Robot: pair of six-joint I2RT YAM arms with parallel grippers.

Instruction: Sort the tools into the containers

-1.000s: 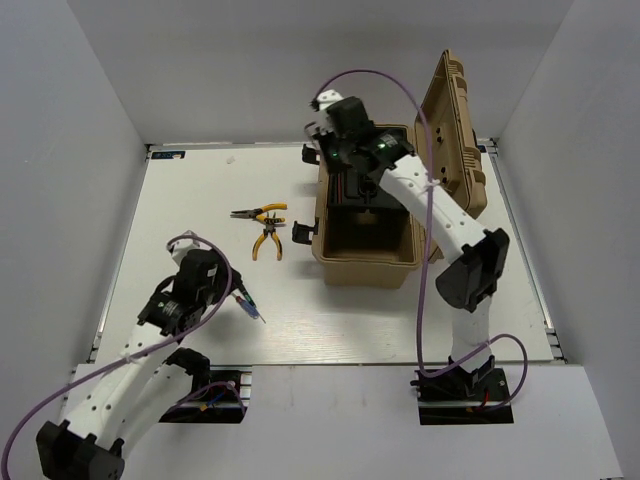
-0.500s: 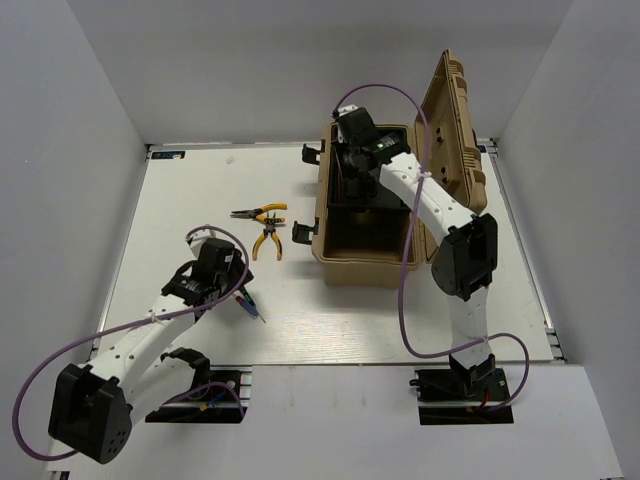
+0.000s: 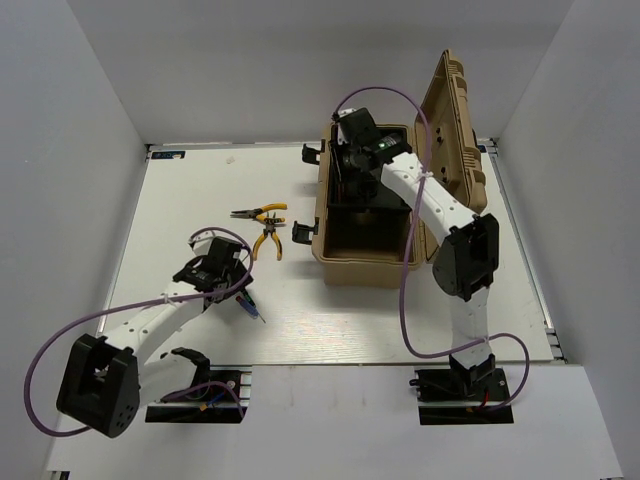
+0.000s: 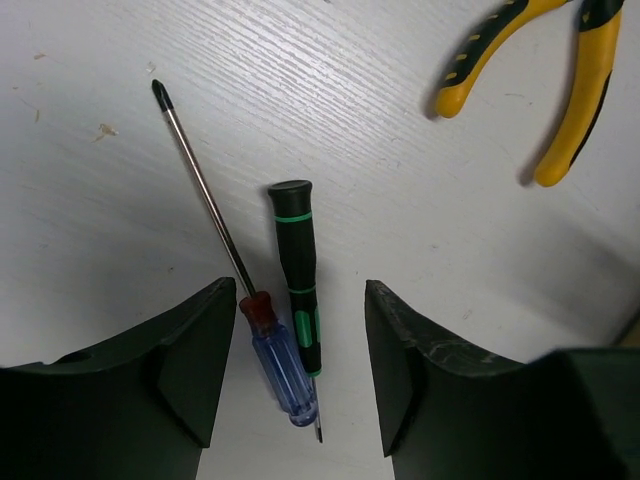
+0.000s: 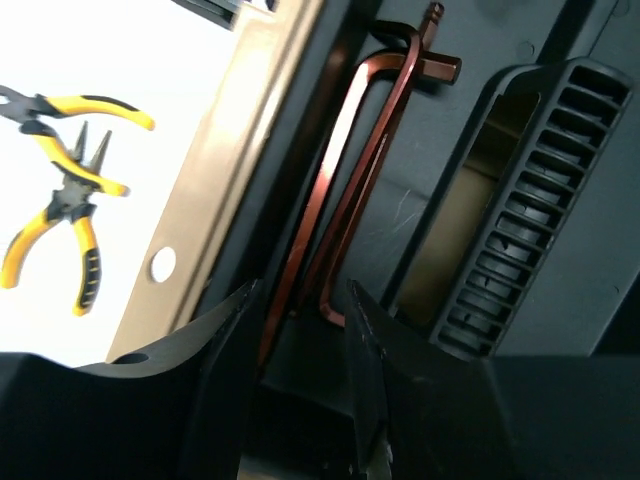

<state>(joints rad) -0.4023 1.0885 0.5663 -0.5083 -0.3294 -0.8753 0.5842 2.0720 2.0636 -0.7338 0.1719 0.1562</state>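
Two screwdrivers lie side by side on the white table, one blue with a red collar (image 4: 280,370) and one black and green (image 4: 298,270); they also show in the top view (image 3: 250,306). My left gripper (image 4: 297,290) (image 3: 238,287) is open just above them, one finger on each side. Two yellow-and-black pliers (image 3: 266,228) (image 4: 560,90) (image 5: 60,190) lie left of the open tan toolbox (image 3: 365,268). My right gripper (image 5: 303,300) (image 3: 350,180) is open inside the box. Brown hex keys (image 5: 350,170) lie in the black tray, their near ends between its fingertips.
The toolbox lid (image 3: 455,130) stands upright at the right of the box. A black latch (image 3: 302,232) sticks out of its left wall beside the pliers. A black ribbed tray part (image 5: 510,220) lies right of the hex keys. White walls enclose the table.
My right gripper moved from above the box's far left corner down into the box. My left gripper moved down, over the screwdrivers.
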